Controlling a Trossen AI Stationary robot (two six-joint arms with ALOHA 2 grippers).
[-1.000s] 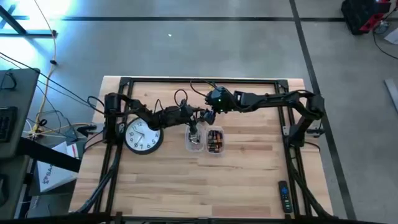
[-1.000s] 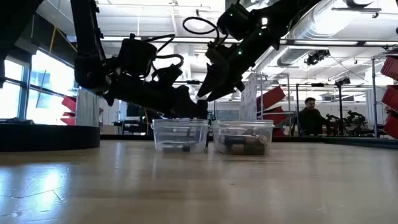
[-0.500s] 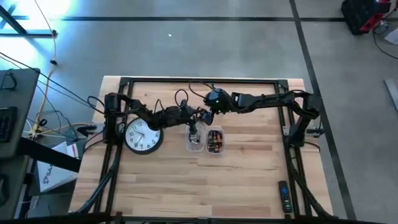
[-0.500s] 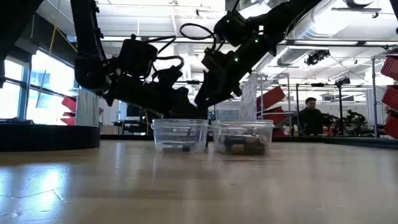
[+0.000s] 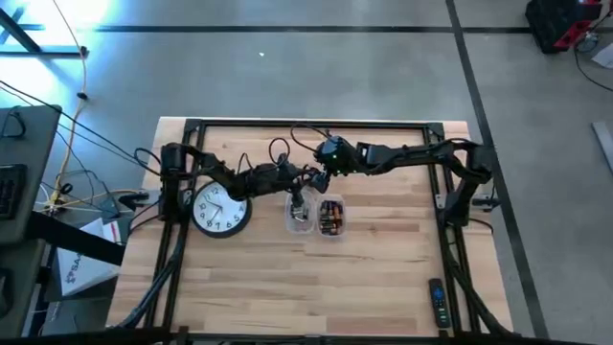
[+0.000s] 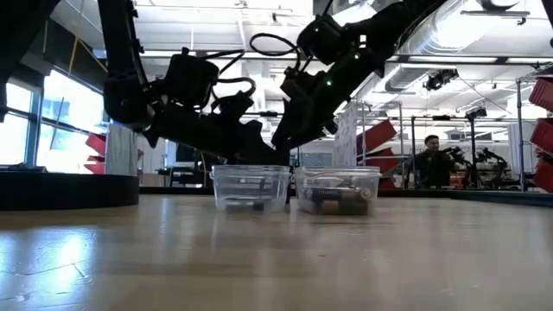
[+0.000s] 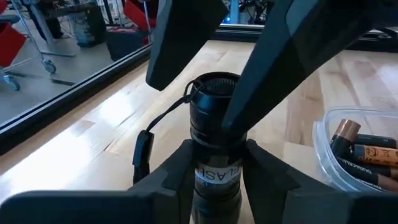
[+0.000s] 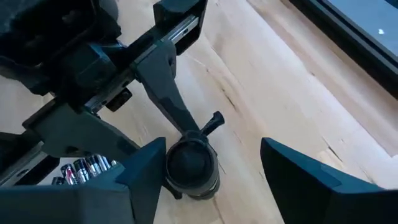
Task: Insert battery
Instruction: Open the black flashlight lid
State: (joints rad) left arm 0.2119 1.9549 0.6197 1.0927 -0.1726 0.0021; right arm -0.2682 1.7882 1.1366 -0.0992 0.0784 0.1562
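On the wooden table (image 5: 249, 287), a wall clock (image 5: 221, 210) lies at nine o'clock of two clear tubs (image 5: 316, 218). Left gripper (image 7: 214, 158) clamps a black flashlight (image 7: 216, 124) above them; right gripper (image 8: 211, 171), fingers spread wide, straddles its end. Batteries (image 7: 364, 155) fill one tub.

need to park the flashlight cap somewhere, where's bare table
Free: the wide near strip of table between the two tubs and the remote. Crowded: the middle, where clock, tubs, left pincer and right pincer cluster.
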